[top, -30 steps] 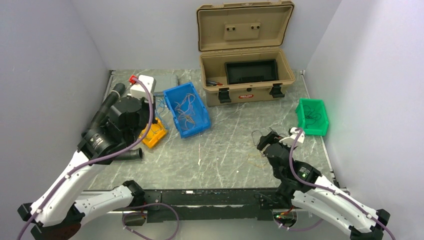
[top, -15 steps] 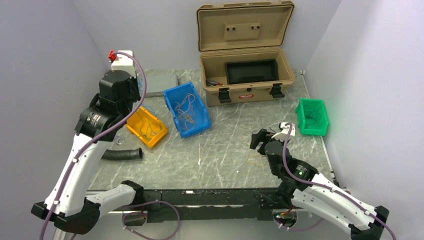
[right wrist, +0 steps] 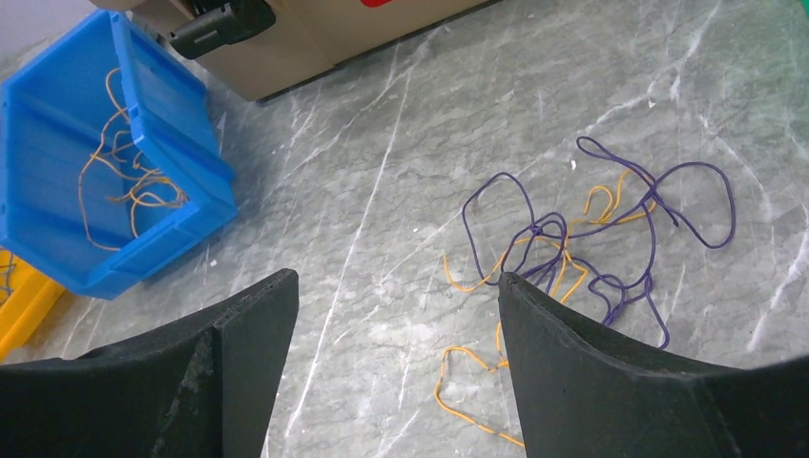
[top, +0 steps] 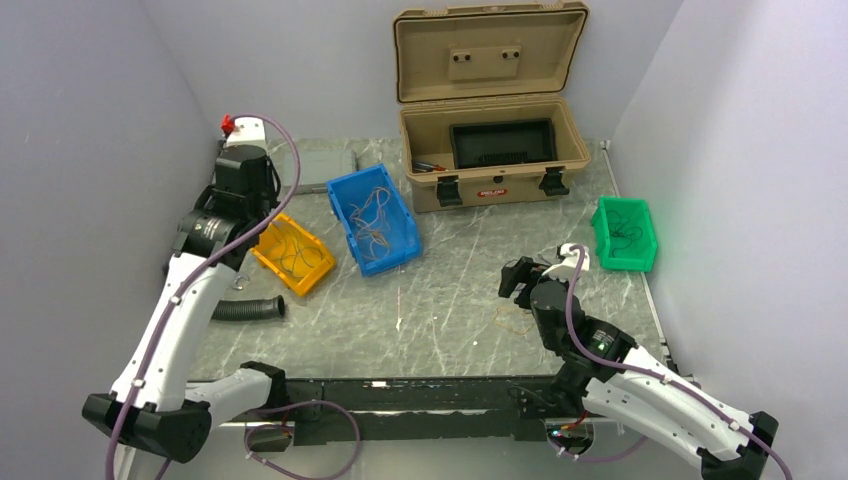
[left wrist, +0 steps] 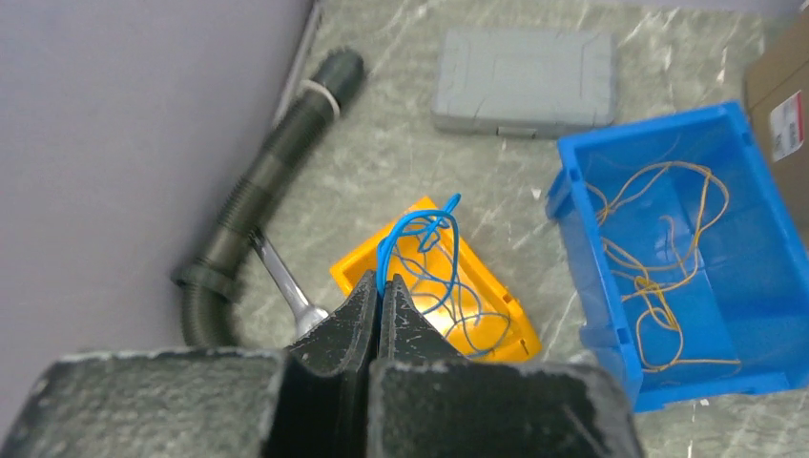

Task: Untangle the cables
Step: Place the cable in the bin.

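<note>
Left pincer (left wrist: 380, 286): jaws pressed together on a thin blue wire (left wrist: 420, 234). It hangs high over the yellow bin (left wrist: 510, 320), which has more blue strands in it. From the wrist view I cannot tell whether the held loop is free of those strands or hooked through them.

Right pincer (right wrist: 396, 281): jaws wide apart, nothing between them, low over the desk (right wrist: 382, 143). The purple-and-orange tangle (right wrist: 572, 239) lies flat on the desk just ahead and to the right of the fingers. More orange wire sits in the blue bin (left wrist: 572, 191). The green bin (top: 625, 232) holds something dark and thin that I cannot make out.

Risks as I judge them:
- The blue wire is pinched on only a short stretch, so any swing could let it slide out and fall across the bin's rim or onto the desk beside it.
- If the loop is hooked into the bin's contents, a further lift would drag sorted strands out again.
- On release, a wire this light may cling to the pads instead of dropping.
- On the right, the two colours cross at several places in a loose tangle — closing there would catch both, and pulling would tighten it.
- With nothing pinning the tangle, a one-armed pull probably moves the whole clump.
- The strands lie flush on the desk, so a shallow approach misses them and a deep one scrapes the fingertips.
</note>
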`<state>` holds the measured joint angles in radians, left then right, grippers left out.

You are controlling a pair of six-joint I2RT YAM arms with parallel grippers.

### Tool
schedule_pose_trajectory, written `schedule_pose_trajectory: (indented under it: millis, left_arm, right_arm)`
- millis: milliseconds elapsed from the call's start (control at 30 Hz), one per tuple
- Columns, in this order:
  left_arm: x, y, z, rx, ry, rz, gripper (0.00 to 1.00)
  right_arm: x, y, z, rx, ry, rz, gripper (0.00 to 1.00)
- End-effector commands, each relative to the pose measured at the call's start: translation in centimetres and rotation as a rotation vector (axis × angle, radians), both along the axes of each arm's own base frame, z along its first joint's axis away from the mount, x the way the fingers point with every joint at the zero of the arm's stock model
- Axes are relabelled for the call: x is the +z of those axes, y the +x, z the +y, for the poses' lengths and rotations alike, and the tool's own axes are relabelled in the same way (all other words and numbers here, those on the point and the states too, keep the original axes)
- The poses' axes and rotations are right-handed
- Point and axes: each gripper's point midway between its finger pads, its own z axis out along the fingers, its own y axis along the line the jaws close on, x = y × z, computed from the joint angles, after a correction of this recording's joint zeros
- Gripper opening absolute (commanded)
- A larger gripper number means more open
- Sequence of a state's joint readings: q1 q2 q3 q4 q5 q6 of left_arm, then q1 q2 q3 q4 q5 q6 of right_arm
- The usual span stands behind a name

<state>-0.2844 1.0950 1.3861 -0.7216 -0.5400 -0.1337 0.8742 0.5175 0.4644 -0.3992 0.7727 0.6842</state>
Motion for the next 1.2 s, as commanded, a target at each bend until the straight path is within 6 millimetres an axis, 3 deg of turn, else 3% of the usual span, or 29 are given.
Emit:
schedule_pose_trajectory:
  millis: [0,333,467,600,767,900,1033,1167]
  left_arm:
    - [-2.9,1.2,0.0,0.054,-0.138,0.010,0.00]
    - [-12.1,1.9,0.4,0.223,-0.289,0.159,0.00]
    - [-14.2,2.5,0.2,0.266,-0.357,0.213,0.00]
    - [-16.1,1.8,1.6,0.419,-0.402,0.278,0.00]
    - [-19.5,2.2,2.1,0.450,-0.478,0.328,0.00]
    - [-22.2,2.2,1.6,0.453,-0.543,0.382,0.00]
    - [-25.3,0.9,1.6,0.535,-0.598,0.452,0.00]
    - [-28.7,1.0,0.3,0.513,-0.685,0.504,0.00]
  right_arm:
    - [0.9,0.1,0.5,0.010,0.044,-0.024,0.79]
    - [1.1,-0.2,0.0,-0.001,0.053,-0.026,0.79]
    - [1.3,-0.3,-0.4,-0.009,0.053,-0.033,0.79]
    - [1.6,-0.5,-0.8,-0.018,0.060,-0.040,0.79]
    - [1.6,-0.8,-1.2,-0.027,0.062,-0.038,0.79]
    - [1.8,-0.9,-1.5,-0.031,0.065,-0.042,0.79]
    - [2.0,-0.9,-1.6,-0.033,0.067,-0.047,0.79]
    - [2.0,-1.1,-1.8,-0.040,0.068,-0.039,0.79]
